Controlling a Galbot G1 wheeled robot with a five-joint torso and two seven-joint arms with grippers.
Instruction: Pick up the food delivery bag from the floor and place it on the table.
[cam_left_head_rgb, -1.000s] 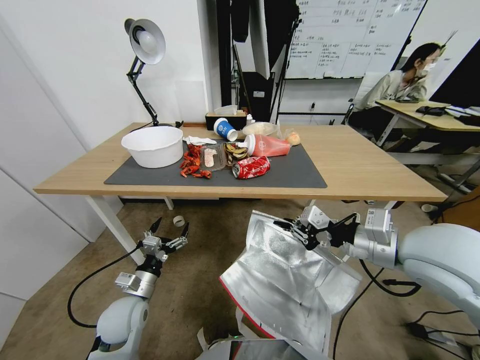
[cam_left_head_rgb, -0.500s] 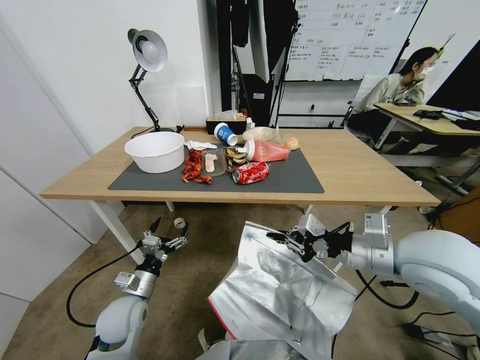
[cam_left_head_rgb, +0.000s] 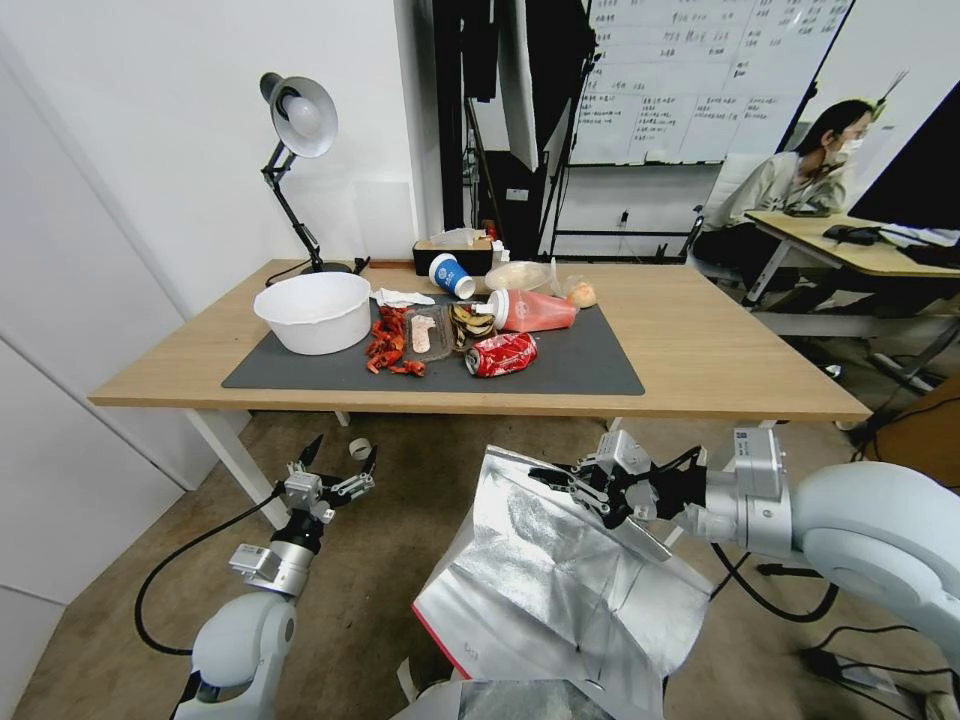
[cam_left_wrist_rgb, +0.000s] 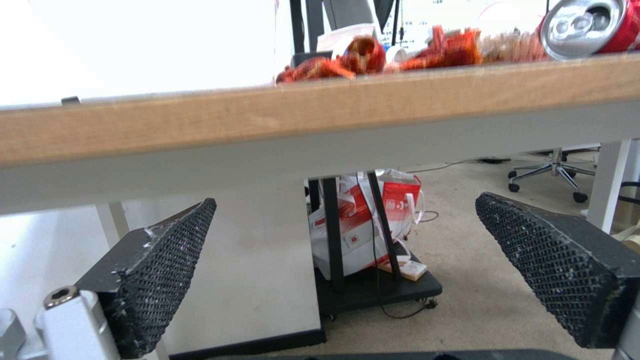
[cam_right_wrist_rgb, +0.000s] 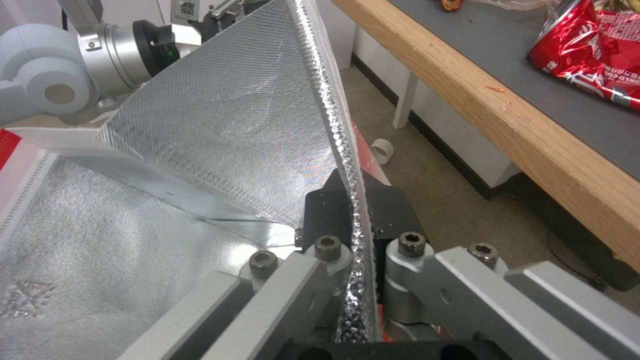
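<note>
The right hand (cam_left_head_rgb: 548, 473) is clamped on the foil rim of the food delivery bag (cam_left_head_rgb: 560, 590), which hangs lifted off the floor (cam_left_head_rgb: 400, 560) at lower centre of the head view, below the front edge of the surface (cam_left_head_rgb: 720, 350). The left hand (cam_left_head_rgb: 335, 455), at lower left, is parked low with fingers spread, holding nothing. A crushed red can (cam_left_head_rgb: 502, 354) lies on the grey mat (cam_left_head_rgb: 580, 360).

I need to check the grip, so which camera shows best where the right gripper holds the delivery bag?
Right wrist view: the right gripper is shut on the food delivery bag at its foil rim. Head view shows the same pinch from farther off.
</note>
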